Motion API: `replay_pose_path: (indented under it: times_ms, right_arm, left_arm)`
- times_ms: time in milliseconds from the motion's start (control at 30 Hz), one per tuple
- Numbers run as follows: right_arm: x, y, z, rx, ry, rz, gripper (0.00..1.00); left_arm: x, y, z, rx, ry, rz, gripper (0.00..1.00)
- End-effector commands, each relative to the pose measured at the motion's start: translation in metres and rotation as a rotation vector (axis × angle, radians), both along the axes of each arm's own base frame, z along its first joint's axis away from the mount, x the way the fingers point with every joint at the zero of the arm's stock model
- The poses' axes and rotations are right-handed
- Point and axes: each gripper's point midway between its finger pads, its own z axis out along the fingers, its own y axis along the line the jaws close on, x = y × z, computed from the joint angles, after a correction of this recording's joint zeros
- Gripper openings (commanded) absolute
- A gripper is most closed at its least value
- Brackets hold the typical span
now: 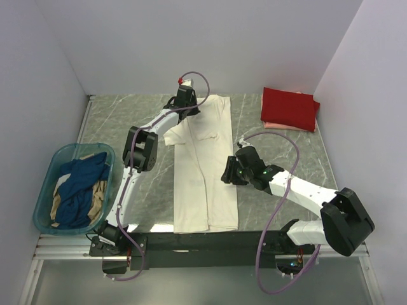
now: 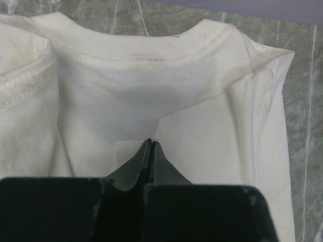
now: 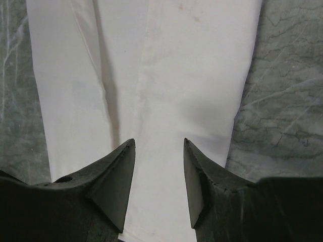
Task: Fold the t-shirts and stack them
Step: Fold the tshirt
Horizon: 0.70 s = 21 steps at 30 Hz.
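A cream-white t-shirt (image 1: 203, 171) lies flat as a long strip down the middle of the table, collar at the far end. My left gripper (image 1: 193, 111) is shut, its tips (image 2: 151, 141) resting on the shirt (image 2: 126, 91) just below the collar, by a folded-in sleeve edge. No cloth shows between the jaws. My right gripper (image 1: 227, 171) is open and empty, hovering over the right side of the shirt (image 3: 166, 75) near its middle, in the right wrist view (image 3: 159, 143). A folded red shirt (image 1: 290, 108) lies on a pale pink shirt (image 1: 275, 125) at the back right.
A teal plastic basket (image 1: 42, 203) stands at the left edge and holds a dark blue shirt (image 1: 79, 184) and a tan shirt (image 1: 96, 204). White walls close in the table at the left, back and right. Grey marble tabletop (image 1: 280, 152) shows on both sides of the cream shirt.
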Motion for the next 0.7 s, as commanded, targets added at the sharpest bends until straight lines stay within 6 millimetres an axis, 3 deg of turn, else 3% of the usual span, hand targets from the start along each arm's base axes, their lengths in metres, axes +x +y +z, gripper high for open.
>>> replay_pose_path:
  times_ms: [0,167,400,667]
  right_arm:
    - [0.015,0.01,0.019,0.031,-0.062,0.007,0.5]
    - [0.015,0.01,0.019,0.027,-0.065,0.009,0.5]
    - [0.014,0.01,0.014,0.026,-0.057,0.008,0.5]
    - [0.007,0.001,0.009,0.017,-0.053,-0.014,0.5]
  left_arm:
    - [0.007,-0.006,0.035,-0.024,-0.073,-0.005,0.0]
    - [0.007,-0.002,0.057,-0.023,-0.116,0.003,0.0]
    - [0.007,0.004,0.103,-0.03,-0.19,0.03,0.0]
    - [0.002,0.016,0.127,-0.028,-0.222,0.076,0.0]
